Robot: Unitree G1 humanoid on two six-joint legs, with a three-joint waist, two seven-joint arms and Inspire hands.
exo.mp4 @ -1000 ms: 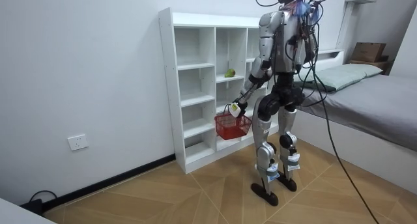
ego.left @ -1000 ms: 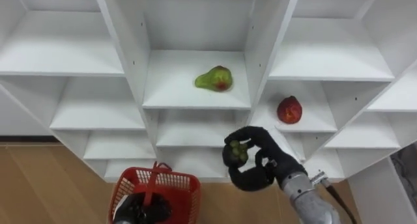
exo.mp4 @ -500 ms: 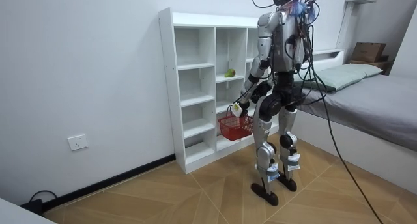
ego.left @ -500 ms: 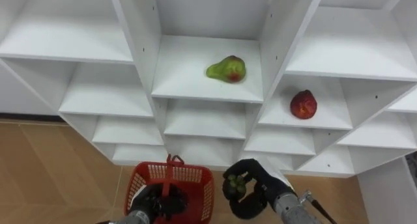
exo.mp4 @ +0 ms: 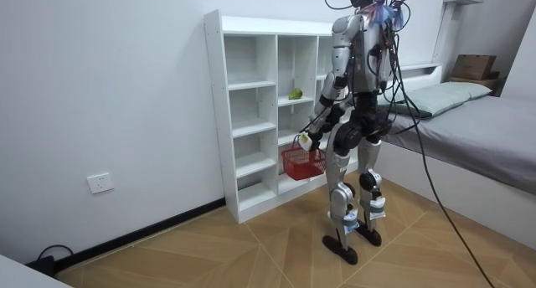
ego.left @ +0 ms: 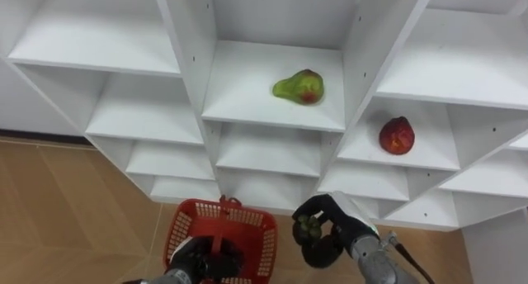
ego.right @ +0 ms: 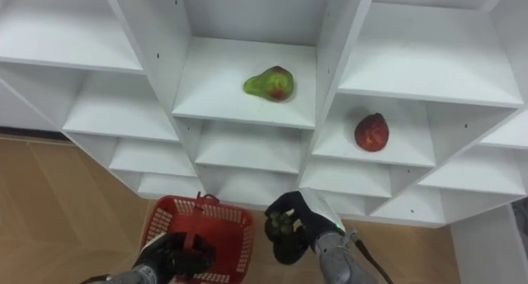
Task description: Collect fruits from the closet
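Where the robot stands close before the white closet [ego.left: 190,61], with a bed [exo.mp4: 486,129] at the room view's right, the items run as follows.

Left hand [ego.left: 196,257]: low at the lower edge of the eye views and partly cut off by it. Its dark fingers are curled round the upright handle of the red basket [ego.left: 262,239].

Red basket: plastic lattice walls, rectangular, open top, hanging in front of the bottom shelves. What lies inside cannot be made out behind the hand.

Right hand [ego.left: 323,234]: just beside the basket's right rim, palm turned toward the camera. The fingers are clenched about the small green fruit [ego.left: 308,227], a knobbly cluster of little rounds, largely covered.

Closet: flat matt white boards forming open compartments.

Pear [ego.left: 299,87]: green with a red blush, lying on its side in the middle column.

Red fruit [ego.left: 397,135]: round and glossy, one shelf lower in the right column. Its kind is hard to tell.
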